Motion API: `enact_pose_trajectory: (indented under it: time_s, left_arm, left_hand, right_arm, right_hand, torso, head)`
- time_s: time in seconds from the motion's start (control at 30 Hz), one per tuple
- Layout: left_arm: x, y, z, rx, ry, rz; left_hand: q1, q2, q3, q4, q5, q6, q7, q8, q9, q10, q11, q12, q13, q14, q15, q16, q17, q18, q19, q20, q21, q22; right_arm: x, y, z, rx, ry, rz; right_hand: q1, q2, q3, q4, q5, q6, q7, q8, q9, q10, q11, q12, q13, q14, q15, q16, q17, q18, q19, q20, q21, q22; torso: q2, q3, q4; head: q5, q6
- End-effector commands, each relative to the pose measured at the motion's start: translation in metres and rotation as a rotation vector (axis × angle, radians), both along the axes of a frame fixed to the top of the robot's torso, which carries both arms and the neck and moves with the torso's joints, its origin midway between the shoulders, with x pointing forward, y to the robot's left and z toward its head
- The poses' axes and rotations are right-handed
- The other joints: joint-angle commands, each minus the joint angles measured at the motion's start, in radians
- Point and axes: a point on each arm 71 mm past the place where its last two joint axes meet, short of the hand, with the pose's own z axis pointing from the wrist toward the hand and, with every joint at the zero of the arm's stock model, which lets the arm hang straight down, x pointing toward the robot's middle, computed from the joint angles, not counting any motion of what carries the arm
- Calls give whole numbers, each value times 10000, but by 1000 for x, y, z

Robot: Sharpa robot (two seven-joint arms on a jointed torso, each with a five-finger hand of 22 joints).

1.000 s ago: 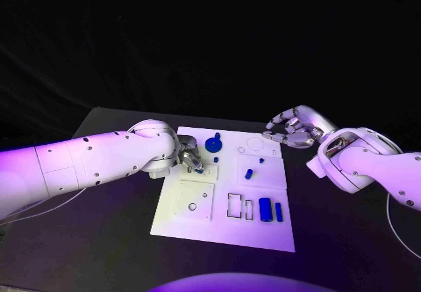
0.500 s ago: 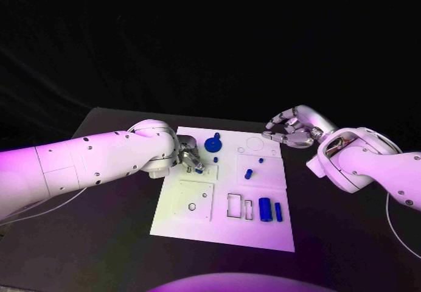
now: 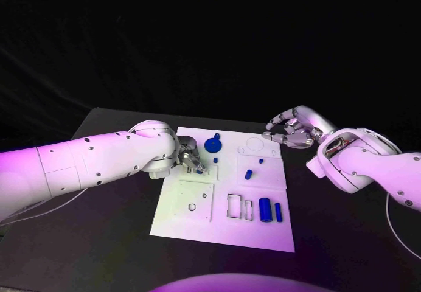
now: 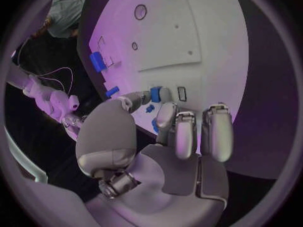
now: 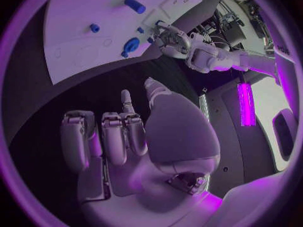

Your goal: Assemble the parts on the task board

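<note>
The white task board point(image 3: 226, 226) lies in the middle of the black table. My left hand point(image 3: 188, 160) hovers over the board's far left part and pinches a small blue part point(image 4: 155, 94) between thumb and a finger, close over a small rectangular slot point(image 4: 182, 93). My right hand point(image 3: 293, 130) hangs off the board's far right corner, fingers curled in, nothing in it. On the board are a round blue piece point(image 3: 213, 144), small blue pegs point(image 3: 248, 174) and two blue cylinders point(image 3: 265, 209).
Outlined slots point(image 3: 234, 205) and a round hole point(image 3: 192, 207) mark the board's near half. Black table point(image 3: 105, 243) surrounds the board on all sides. The right wrist view shows the left hand point(image 5: 169, 37) at the board's point(image 5: 76, 30) far side.
My left hand has turned very slightly with the blue part at the same spot. The right hand has not moved.
</note>
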Motion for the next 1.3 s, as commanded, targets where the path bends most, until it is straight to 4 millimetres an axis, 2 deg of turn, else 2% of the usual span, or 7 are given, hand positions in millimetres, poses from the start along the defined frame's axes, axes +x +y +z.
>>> enact_pose_trajectory:
  time_s: [0.03,0.47,1.03,1.3]
  left_arm:
    - [-1,-2,-2,15,201,-84]
    - [1,0,-2,-24,173,30]
    - [0,1,-2,-108,249,81]
    - [1,3,5,-316,162,142]
  left_hand:
    - [-98,8,-92,12,-40,11,82,-32,-11,52,11,21,0,1057,-51,43,2632,-195,59,-69,42,259]
    - [-168,112,-574,385,-34,36,93,-55,-72,61,21,27,30,1057,-43,43,2632,-197,66,-65,40,272]
    - [-145,-63,-1489,833,-47,63,105,-58,-138,71,33,34,71,1057,-34,43,2632,-199,75,-55,40,294]
    - [-215,-74,-1837,877,-65,64,112,-72,-166,53,40,6,46,1057,-28,43,2632,-197,71,-58,31,286]
  right_arm:
    - [0,1,0,-90,-35,98]
    - [0,0,-1,-95,-34,66]
    - [0,-1,-1,-93,-40,50]
    - [0,-2,-1,-93,-58,15]
  right_hand:
    - [-89,20,-73,10,36,40,-9,31,-11,616,-48,-18,2180,920,-45,-48,2109,109,524,-70,-37,1899]
    - [-155,34,-105,25,40,40,-10,38,-15,611,-50,-24,2174,918,-47,-51,2101,110,523,-73,-43,1896]
    - [-202,44,-129,29,40,41,-12,43,-17,607,-51,-27,2170,919,-49,-50,2105,108,527,-75,-38,1901]
    - [-227,47,-143,30,40,41,-13,45,-19,609,-53,-26,2172,919,-49,-52,2102,107,529,-76,-35,1905]
  torso:
    - [3,0,0]
    - [2,-6,1]
    - [4,-5,-3]
    - [7,-10,-8]
  head:
    - [-13,13]
    - [-24,30]
    - [-31,33]
    - [-32,51]
